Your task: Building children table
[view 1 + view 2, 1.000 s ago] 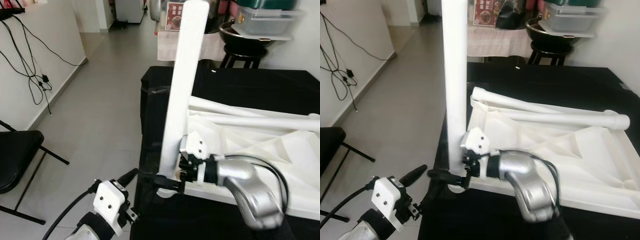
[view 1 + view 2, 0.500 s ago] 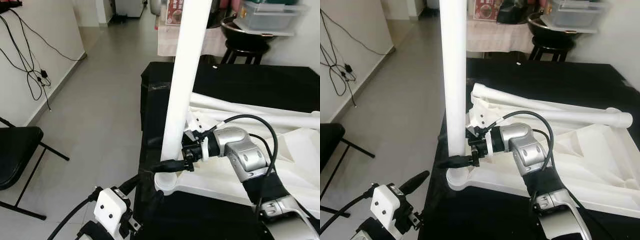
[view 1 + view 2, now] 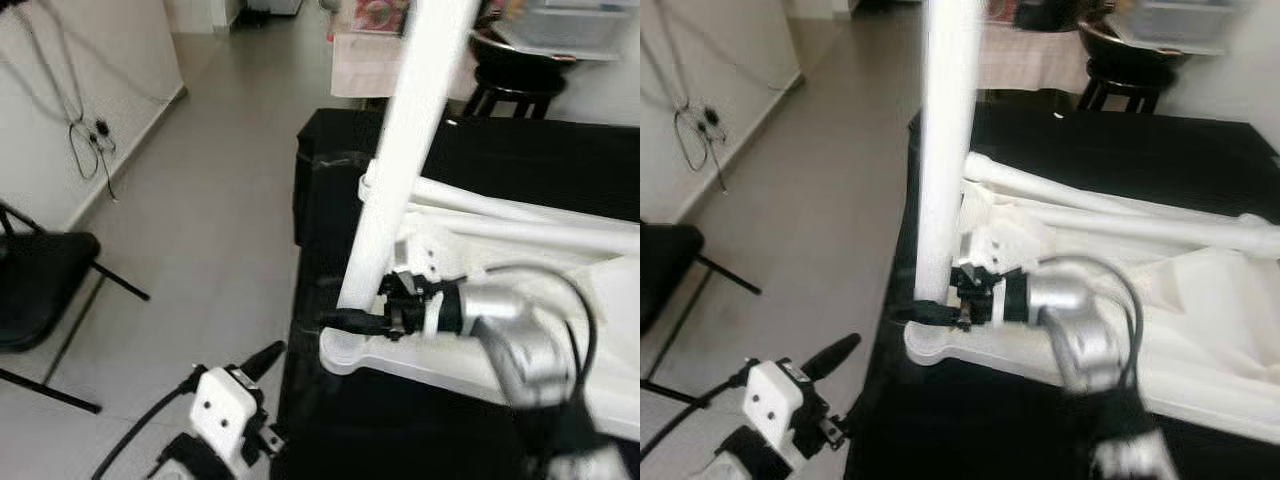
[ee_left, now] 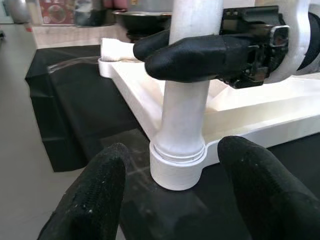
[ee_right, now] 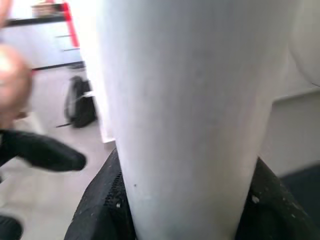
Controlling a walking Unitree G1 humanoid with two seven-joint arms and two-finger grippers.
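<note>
Table leg [image 3: 400, 180] stands in the corner socket [image 4: 176, 167] of the upside-down white tabletop [image 3: 590, 300], and the right gripper [image 3: 350, 320] squeezes it low down, one black finger on each side. The left gripper [image 4: 170, 195], fingers spread wide apart and holding nothing, waits just beside the socket, near the bench's [image 3: 520, 160] front left corner.

I think the tall leg could tip or pop out if the squeeze slips, because it leans a bit. The socket sits right at the bench edge, so a push could slide the tabletop off.

The leg is a long, smooth, white tube. Two more white legs [image 3: 1120, 215] lie flat on the tabletop.
</note>
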